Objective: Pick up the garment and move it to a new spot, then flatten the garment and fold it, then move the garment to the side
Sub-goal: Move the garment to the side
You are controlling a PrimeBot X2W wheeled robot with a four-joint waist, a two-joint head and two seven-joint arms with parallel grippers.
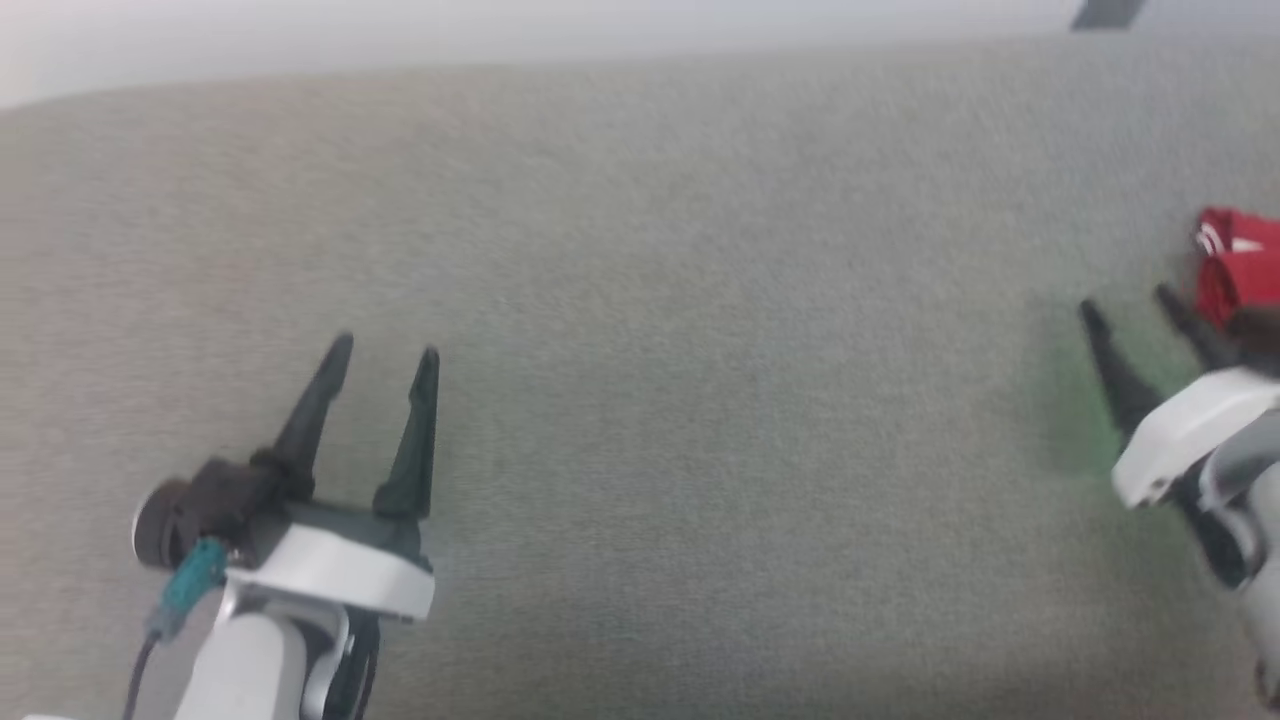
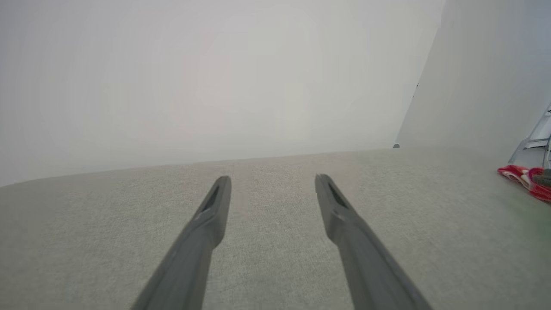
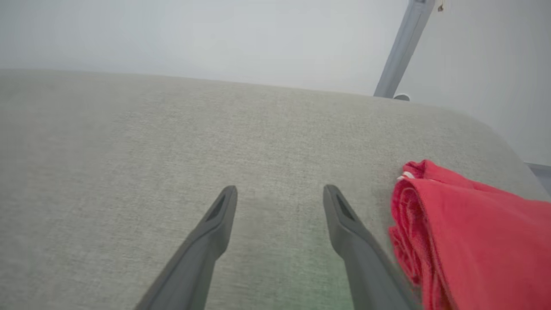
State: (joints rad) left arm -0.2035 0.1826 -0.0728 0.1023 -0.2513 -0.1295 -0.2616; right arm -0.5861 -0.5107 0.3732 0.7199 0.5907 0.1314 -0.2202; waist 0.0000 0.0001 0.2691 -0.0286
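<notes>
- the table, covered in a grey-beige woven fabric, is stretching across the head view, and its far edge is curving round at one corner in the right wrist view.
- a plain pale wall is rising behind the table's far edge.
- the garment is lying bunched in red folds on the table at the far right edge of the head view, with a bit of white stripe trim showing on top; the frame is cutting it off.
- in the right wrist view the garment is sitting to the right of the fingers as a folded red stack, and in the left wrist view it is showing small at the far right.
- the left gripper is hovering over bare table at the lower left, well apart from the garment, its fingers spread and gripping nothing.
- the right gripper is sitting at the right edge, its fingers parted and empty; the one nearer the garment is lying just beside the red folds, and i cannot tell if it is touching them.
- a grey slanted post is standing beyond the table's far edge.
- a faint green tint is showing on the fabric by the right gripper.
- a teal connector is sticking out at the left wrist.
</notes>
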